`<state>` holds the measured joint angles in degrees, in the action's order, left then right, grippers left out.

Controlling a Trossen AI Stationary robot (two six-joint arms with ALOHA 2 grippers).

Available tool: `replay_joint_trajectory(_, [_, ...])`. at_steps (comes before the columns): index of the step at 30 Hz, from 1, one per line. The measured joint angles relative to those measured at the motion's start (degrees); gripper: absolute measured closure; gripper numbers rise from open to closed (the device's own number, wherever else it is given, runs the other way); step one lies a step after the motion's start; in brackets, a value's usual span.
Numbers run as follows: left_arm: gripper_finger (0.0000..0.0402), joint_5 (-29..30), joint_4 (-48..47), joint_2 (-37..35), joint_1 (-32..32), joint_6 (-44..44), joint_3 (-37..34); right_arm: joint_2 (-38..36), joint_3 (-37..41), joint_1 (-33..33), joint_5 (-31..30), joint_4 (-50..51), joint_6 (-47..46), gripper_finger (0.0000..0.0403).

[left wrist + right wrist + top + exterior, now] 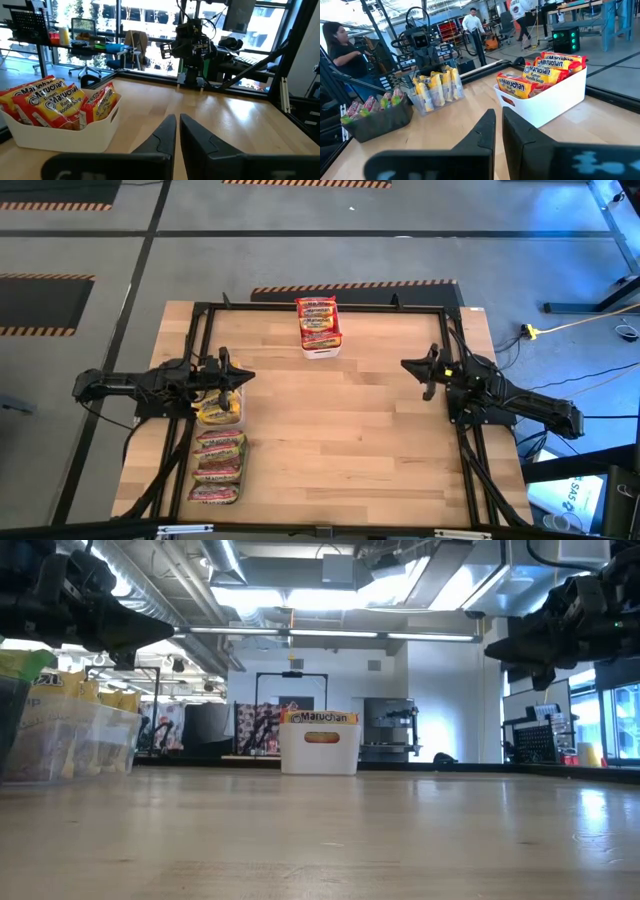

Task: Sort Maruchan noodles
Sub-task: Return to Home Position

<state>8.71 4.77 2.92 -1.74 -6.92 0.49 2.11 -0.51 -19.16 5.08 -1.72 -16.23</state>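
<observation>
Maruchan noodle packets stand sorted in three containers. Red-orange ones (318,320) fill a white bin (322,351) at the table's far middle. Yellow ones (218,411) stand in a clear bin (437,102) at the left. Green-pink ones (218,468) lie in a dark tray (375,120) nearer the front left. My left gripper (248,377) hovers shut and level above the clear bin, holding nothing. My right gripper (406,365) hovers shut and level at the table's right, also with nothing in it.
A black frame (320,307) runs around the wooden table top. The wide middle of the table (340,430) between the two arms is bare wood. People (470,22) stand in the room beyond the table, well away from it.
</observation>
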Motion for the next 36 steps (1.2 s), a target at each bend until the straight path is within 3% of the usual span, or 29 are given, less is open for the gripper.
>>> replay_joint_trajectory(6, [0.0383, 0.0, 0.0, 0.0, 0.0, 0.0, 0.0, -1.9, 0.0, 0.9, -0.7, 0.2, 0.0, 0.0391])
replay_joint_trajectory(11, [0.0383, 0.0, 0.0, 0.0, 0.0, 0.0, 0.0, -1.8, 0.0, 8.2, 0.5, -0.1, 7.8, 0.0391])
replay_joint_trajectory(17, [0.0383, 0.0, 0.0, 0.0, 0.0, 0.0, 0.0, -1.8, 0.0, 15.2, -2.9, 0.6, 12.2, 0.0391])
replay_joint_trajectory(36, [0.0383, 0.0, 0.0, 0.0, 0.0, 0.0, 0.0, -1.0, 0.1, 15.8, -3.0, 0.2, 12.0, 0.0391])
